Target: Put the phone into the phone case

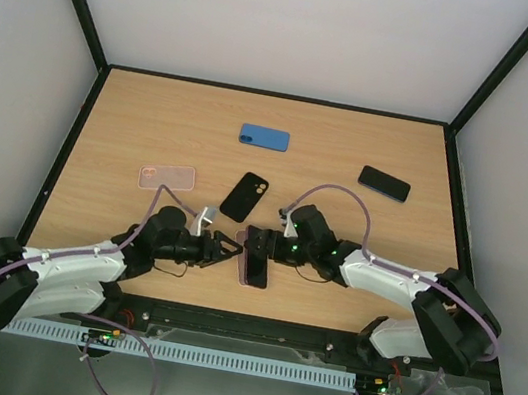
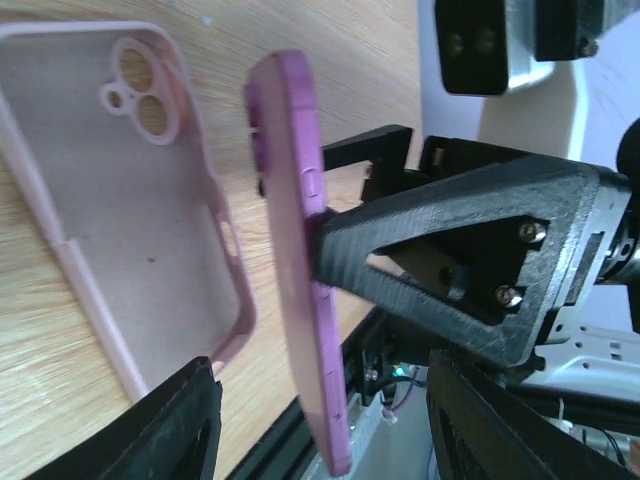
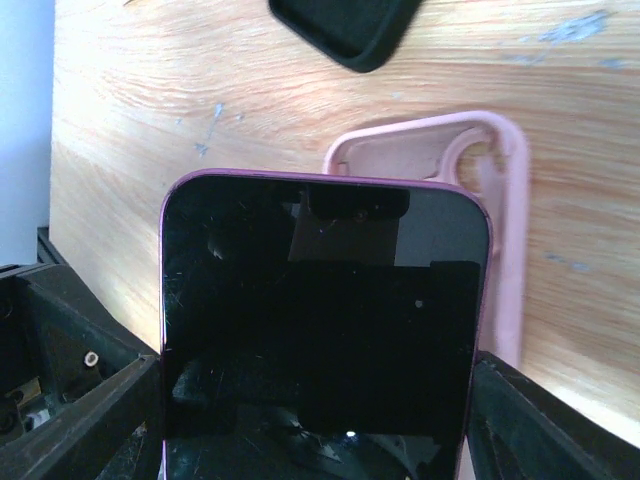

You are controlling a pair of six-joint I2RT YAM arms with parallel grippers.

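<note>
Two jaws of the right gripper (image 3: 325, 410) clamp the long edges of the slim purple-rimmed phone (image 3: 325, 320). Its glossy black screen is scratched, and it is held up on edge near the middle of the woodgrain desk's (image 1: 137, 105) near edge. Just beside it lies the matte pink, round-cornered case (image 2: 120, 200), cavity up. The left gripper (image 2: 335, 435) stands partly open, its fingers either side of one end of the phone and apart from it.

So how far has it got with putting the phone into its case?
Done: the purple-edged smartphone is picked up, clamped between the right arm's fingers. In hand: it is held on edge beside the pale pink soft phone case, which lies open side up; the left arm's fingers stand open either side of the phone's end. Left: the phone is not yet seated in the case.
</note>
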